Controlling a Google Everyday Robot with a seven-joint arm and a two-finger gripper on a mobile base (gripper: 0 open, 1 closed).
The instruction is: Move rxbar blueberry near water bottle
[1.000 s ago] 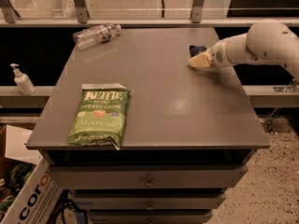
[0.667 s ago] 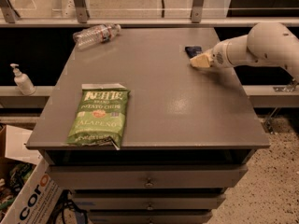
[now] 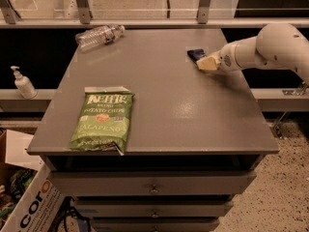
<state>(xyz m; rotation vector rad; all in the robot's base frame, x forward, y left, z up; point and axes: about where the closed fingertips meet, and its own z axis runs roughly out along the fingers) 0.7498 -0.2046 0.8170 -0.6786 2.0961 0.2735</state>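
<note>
Lying nearest on the grey tabletop (image 3: 164, 110), toward its front left corner, is one green potato chip bag (image 3: 102, 121), flat and face up. Off the tabletop to the left, one white pump dispenser (image 3: 22, 83) stands upright on a lower ledge. Farther back on the right side, the one rxbar blueberry (image 3: 195, 54) shows as a small dark patch touching the tip of the claw (image 3: 206, 63); whether the claw is apart or clamped on it cannot be told. Compared with a second ago, more of the bar shows beyond the claw tip and it sits slightly farther left, while the chip bag and bottle have stayed put. The white arm (image 3: 270, 50) reaches in from the right edge, held low and nearly level, pointing left. At the far left corner, one water bottle (image 3: 99, 36) lies on its side, well apart from the bar.
</note>
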